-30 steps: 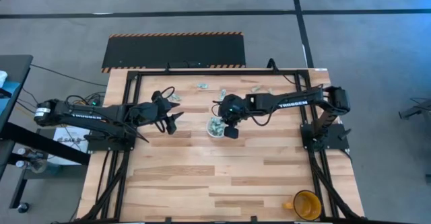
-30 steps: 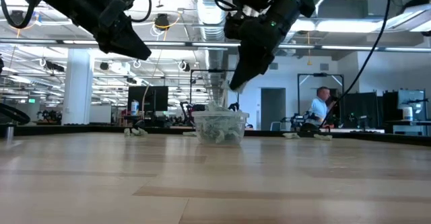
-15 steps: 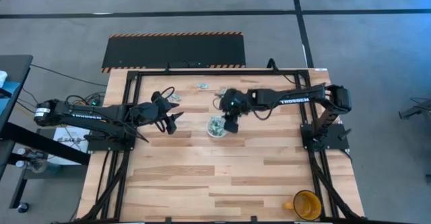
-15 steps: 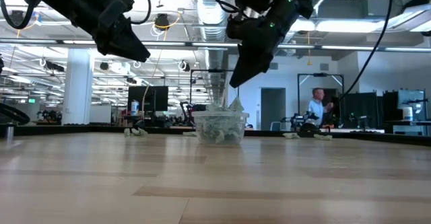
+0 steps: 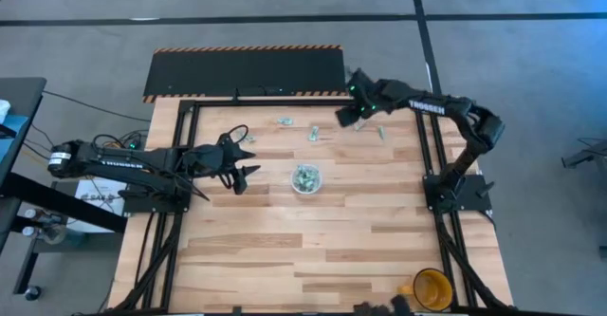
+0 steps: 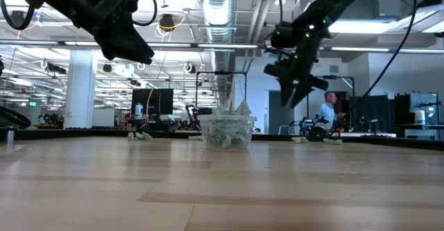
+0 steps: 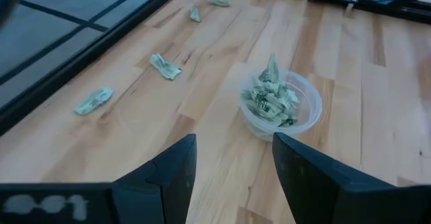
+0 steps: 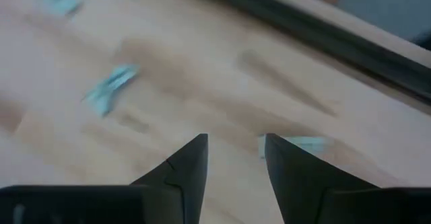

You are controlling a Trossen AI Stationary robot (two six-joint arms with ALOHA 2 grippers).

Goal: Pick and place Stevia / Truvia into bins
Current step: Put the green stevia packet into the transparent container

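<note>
Claws first: our right claw (image 5: 353, 114) hangs above the far part of the surface (image 5: 313, 250), near the black frame rail (image 5: 285, 99), and its wrist view shows the two fingers (image 8: 180, 173) parted with nothing between them. Just under it we see one pale green sachet (image 8: 108, 86) lying flat and a second one (image 8: 306, 143) partly hidden behind a fingertip. Our left claw (image 5: 248, 172) waits beside the cup (image 5: 304, 179), apart from it, with its fingers (image 7: 168, 177) only about half open and empty.

The cup stands near the middle of the surface and already holds a heap of sachets (image 7: 271, 97), one of them pointing up above the rim. More sachets (image 5: 312, 133) remain loose along the far edge.

We judge these sachets as very light, thin and soft paper; they lie flat on the wood, so they can slide away or bend under the fingers. We think the best hold is across the short width, with the fingertips pressing down on both long edges, or on a corner that is lifted.

The rail is close behind the loose sachets, so there is little room on that side. Toward the cup the surface is open, and the yellow mug (image 5: 432, 288) is well apart at the near corner.
</note>
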